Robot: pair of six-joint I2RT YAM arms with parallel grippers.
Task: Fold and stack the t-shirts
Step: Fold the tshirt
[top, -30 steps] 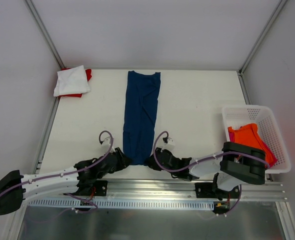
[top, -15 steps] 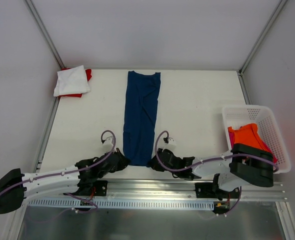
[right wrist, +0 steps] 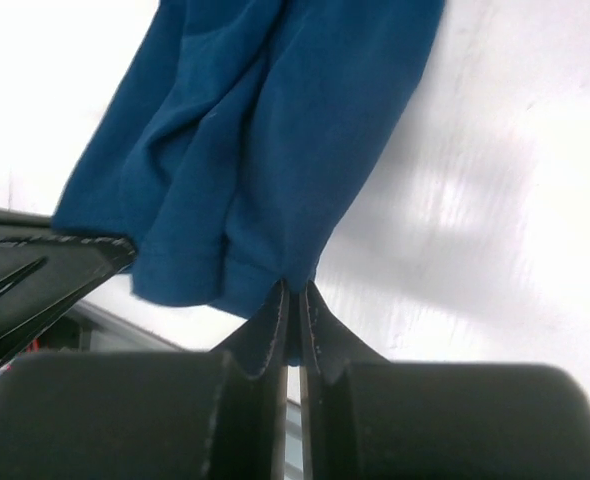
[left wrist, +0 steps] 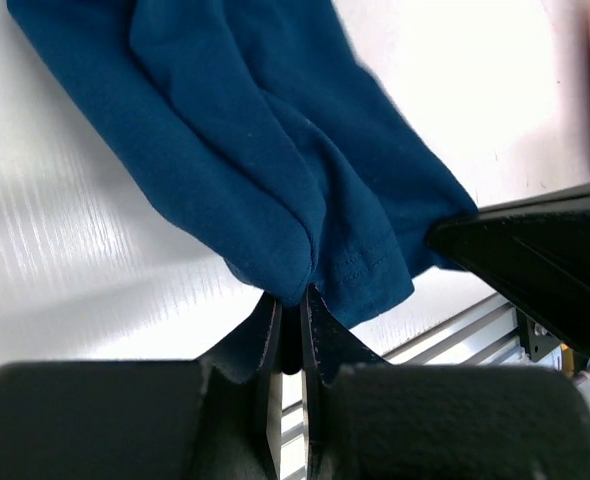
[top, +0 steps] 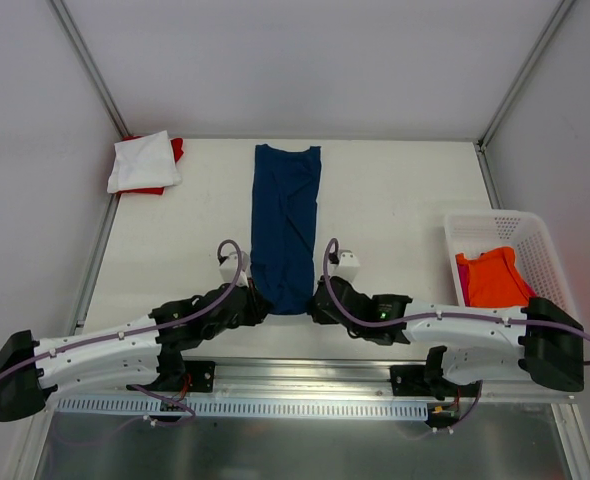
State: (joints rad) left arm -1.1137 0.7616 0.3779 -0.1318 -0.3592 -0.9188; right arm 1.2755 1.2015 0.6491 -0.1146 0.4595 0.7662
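Since a second ago, the left gripper [top: 258,303] and right gripper [top: 315,305], each clamped on a hem corner of the navy t-shirt [top: 285,200], have carried that hem up-frame. The shirt lies as a long strip at frame centre. Advancing both level, with the hem taut, should give a square fold.

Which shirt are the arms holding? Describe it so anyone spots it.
On the table, a long navy t-shirt lies down the middle, its near end pinched by the left hand and right hand. Unlike the white shirt and orange shirt at the sides, it is dark blue.
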